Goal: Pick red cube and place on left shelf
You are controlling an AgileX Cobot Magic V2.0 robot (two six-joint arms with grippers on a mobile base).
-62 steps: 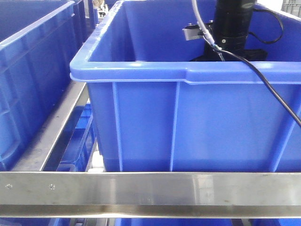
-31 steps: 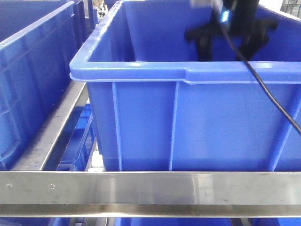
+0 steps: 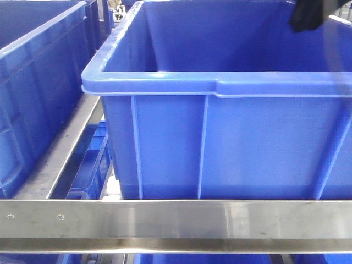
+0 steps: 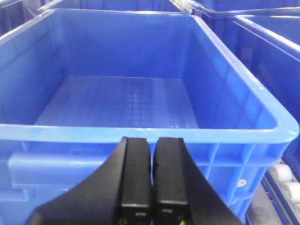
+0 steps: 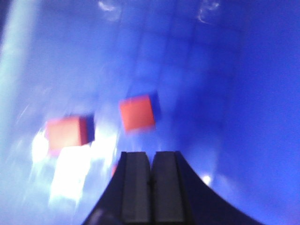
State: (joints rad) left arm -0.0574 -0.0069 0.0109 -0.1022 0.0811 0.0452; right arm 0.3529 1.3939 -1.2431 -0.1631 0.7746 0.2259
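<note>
Two small bright red cubes lie on the deep-blue ribbed crate (image 5: 225, 70) floor below the right gripper (image 5: 151, 187): one red cube (image 5: 137, 113) near at 12 o'clock, the other red block (image 5: 68, 132) at 10. Both right and left gripper (image 4: 152, 187) have jaws closed, empty. Right arm seems nearer.

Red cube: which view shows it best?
Right wrist view. Two blurred red cubes lie on the blue crate floor: one ahead of the shut right gripper, another to its left. The front view shows the crate's walls but not the cubes; the left wrist view shows a different, empty crate.
</note>
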